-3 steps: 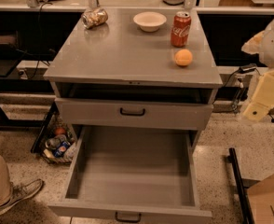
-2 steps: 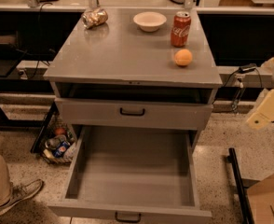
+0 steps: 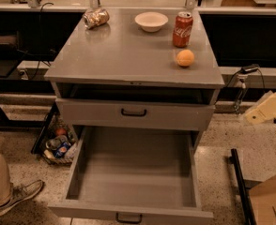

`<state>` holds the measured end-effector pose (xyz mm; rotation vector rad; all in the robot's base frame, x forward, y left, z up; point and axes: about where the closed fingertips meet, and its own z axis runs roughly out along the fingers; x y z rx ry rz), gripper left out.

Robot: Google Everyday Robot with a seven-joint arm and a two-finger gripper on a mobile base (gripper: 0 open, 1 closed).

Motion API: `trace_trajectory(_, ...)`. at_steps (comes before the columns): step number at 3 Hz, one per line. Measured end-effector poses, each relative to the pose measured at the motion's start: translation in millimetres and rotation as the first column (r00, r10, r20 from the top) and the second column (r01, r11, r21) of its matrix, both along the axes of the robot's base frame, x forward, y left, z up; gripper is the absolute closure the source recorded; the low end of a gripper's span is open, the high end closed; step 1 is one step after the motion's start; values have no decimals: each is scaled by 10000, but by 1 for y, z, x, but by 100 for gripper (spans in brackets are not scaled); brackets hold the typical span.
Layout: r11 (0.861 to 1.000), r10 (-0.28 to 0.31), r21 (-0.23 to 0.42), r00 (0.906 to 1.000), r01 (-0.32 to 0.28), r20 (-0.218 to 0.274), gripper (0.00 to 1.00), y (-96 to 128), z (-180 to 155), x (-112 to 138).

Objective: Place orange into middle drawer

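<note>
The gripper (image 3: 268,109) hangs at the far right of the scene, beside the cabinet and level with the upper drawer front (image 3: 134,115); it holds nothing and touches nothing, and I cannot tell whether it is open or closed.

The orange (image 3: 185,58) rests on the grey cabinet top (image 3: 124,55), toward its right near corner, just on the near side of the red cola can (image 3: 182,29); it is round, so no long axis or heading can be read from it. The middle drawer (image 3: 79,172) is pulled out toward the near side, its wide side running left to right, with its black handle (image 3: 128,217) on the near front. Its floor is bare, and the orange lies well apart from it.

On the far part of the top stand 1 white bowl (image 3: 151,21) and, to its left, 1 can lying on its side.

Compared with 1 second ago, the gripper has sunk lower and drawn closer to the right edge; the orange, cans, bowl and both drawers lie as they did.
</note>
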<state>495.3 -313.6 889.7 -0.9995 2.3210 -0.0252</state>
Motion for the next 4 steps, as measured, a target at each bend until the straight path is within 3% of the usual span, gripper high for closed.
trace_trajectory(1, 10000, 0, 1, 10000, 0, 1, 0, 0, 0, 0)
trace_trajectory(2, 9958, -99, 910, 9987, 52, 509, 0, 13, -3, 33)
trace_trajectory(3, 9819, -328, 1890, 9924, 98, 1188, 0, 28, 1, 87)
trace_trajectory(4, 9615, -791, 2727, 9852, 351, 1523, 0, 48, -5, 145)
